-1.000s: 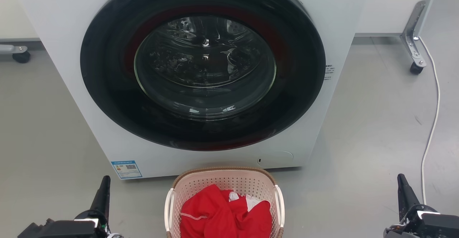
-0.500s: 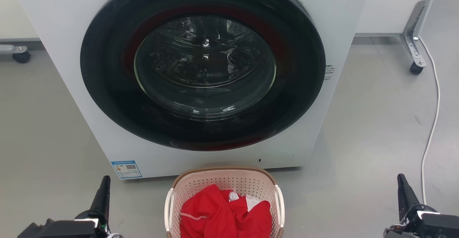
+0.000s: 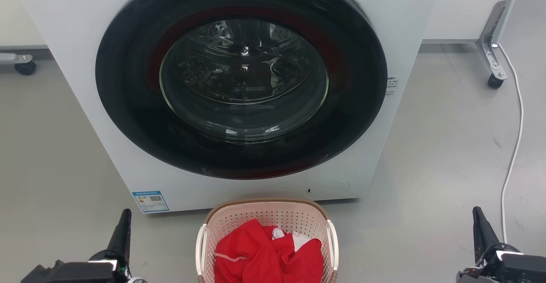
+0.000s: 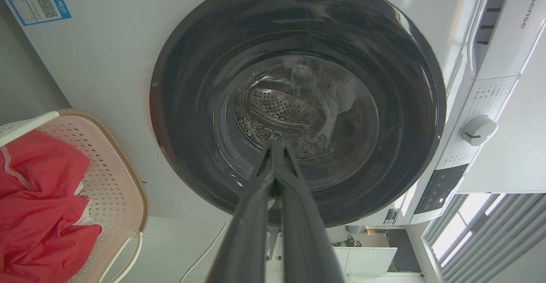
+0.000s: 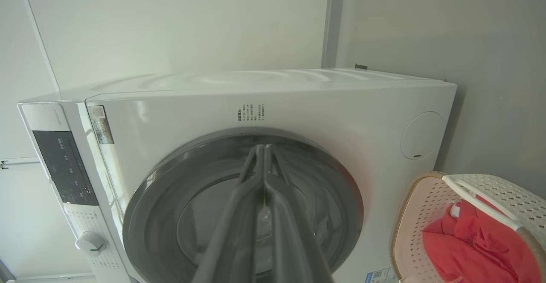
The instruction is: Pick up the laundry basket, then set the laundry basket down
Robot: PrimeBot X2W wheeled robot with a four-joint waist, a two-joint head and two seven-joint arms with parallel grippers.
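Observation:
The laundry basket (image 3: 264,212) is pale pink perforated plastic with a brown woven rim and white side handles. It stands on the floor just in front of the washer, holding red clothes (image 3: 264,253). The basket also shows at the left of the left wrist view (image 4: 111,159) and at the lower right of the right wrist view (image 5: 413,227). My left gripper (image 3: 124,219) is low at the left, well apart from the basket, fingers together and holding nothing. Low at the right stands my right gripper (image 3: 477,219), also shut and empty. Both wrist views show the fingertips touching, left (image 4: 275,144) and right (image 5: 263,147).
A white front-loading washer (image 3: 409,27) with a large dark round door (image 3: 243,74) rises directly behind the basket. A white cable (image 3: 514,146) runs down the floor at the right, near a metal leg with a caster (image 3: 495,80). Another caster (image 3: 25,66) is at the far left.

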